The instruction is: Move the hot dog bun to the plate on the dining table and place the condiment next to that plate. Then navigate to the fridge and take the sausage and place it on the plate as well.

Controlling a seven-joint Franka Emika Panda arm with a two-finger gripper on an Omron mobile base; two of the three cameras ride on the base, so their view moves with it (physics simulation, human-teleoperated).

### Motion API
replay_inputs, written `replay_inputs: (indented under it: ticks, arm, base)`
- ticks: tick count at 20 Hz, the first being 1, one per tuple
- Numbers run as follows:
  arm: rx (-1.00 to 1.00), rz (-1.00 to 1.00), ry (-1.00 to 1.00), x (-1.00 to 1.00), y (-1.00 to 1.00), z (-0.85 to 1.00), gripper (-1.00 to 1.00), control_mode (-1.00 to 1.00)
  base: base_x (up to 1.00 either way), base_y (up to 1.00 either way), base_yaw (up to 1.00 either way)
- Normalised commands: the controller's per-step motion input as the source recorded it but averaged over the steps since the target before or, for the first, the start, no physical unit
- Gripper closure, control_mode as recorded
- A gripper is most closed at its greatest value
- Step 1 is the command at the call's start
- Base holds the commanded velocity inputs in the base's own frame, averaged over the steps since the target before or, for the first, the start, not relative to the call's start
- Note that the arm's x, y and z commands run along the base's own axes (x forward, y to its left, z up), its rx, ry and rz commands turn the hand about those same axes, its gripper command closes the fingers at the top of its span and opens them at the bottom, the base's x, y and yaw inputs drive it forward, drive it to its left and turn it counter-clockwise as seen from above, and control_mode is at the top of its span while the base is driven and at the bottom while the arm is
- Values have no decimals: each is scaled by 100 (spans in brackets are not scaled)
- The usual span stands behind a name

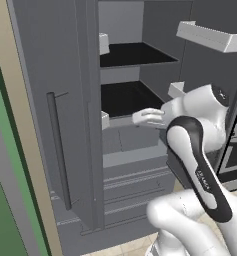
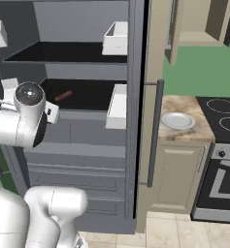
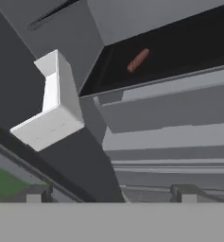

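Green wall and cream cabinetry frame the tall dark grey fridge [image 2: 82, 131], which stands open and serves as my landmark for everything else. On its left door, seen from the left base camera, runs a long dark vertical handle [image 1: 58, 150]; past that door's edge the black inner shelves [image 1: 132, 54] show one above the other, and a white door bin [image 1: 212, 36] juts out high on the far door to the right.

From the right base camera, the robot's white arm [image 2: 24, 121] stands in front of the fridge's lower left, level with the lower black shelf. On that lower shelf, towards its left and well back from the front lip, lies the short dark reddish-brown sausage [image 2: 63, 95] (slanted, not square to the shelf edge). Nothing touches it. Two more white bins [image 2: 116, 38] hang on the inside of the right door, one over the other.

Right of the fridge, a small plain white plate [image 2: 177, 120] sits on the marbled counter [image 2: 184, 133], and beyond it is a black cooktop [image 2: 223, 116].

Looking along the hand, the gripper [image 3: 111, 194] has its two grey fingertips [image 3: 38, 194] spread wide apart with nothing between them, low in front of the fridge's grey drawer fronts and well short of the sausage above them.
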Motion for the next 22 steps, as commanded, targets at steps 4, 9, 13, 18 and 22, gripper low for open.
replay_inputs:
  ticks: [4, 9, 13, 18, 22]
  arm:
    - [0, 0, 20, 100, 14, -11, -100, -100]
    - [0, 0, 15, 100, 33, -1, -100, -100]
    - [0, 0, 13, 97, 43, -10, -100, -100]
    - [0, 0, 10, 52, 53, -35, -100, -100]
    - [0, 0, 3, 12, 47, -41, -100, -100]
  base:
    - [0, 0, 0]
    - [0, 0, 0]
    - [0, 0, 0]
    - [0, 0, 0]
    - [0, 0, 0]
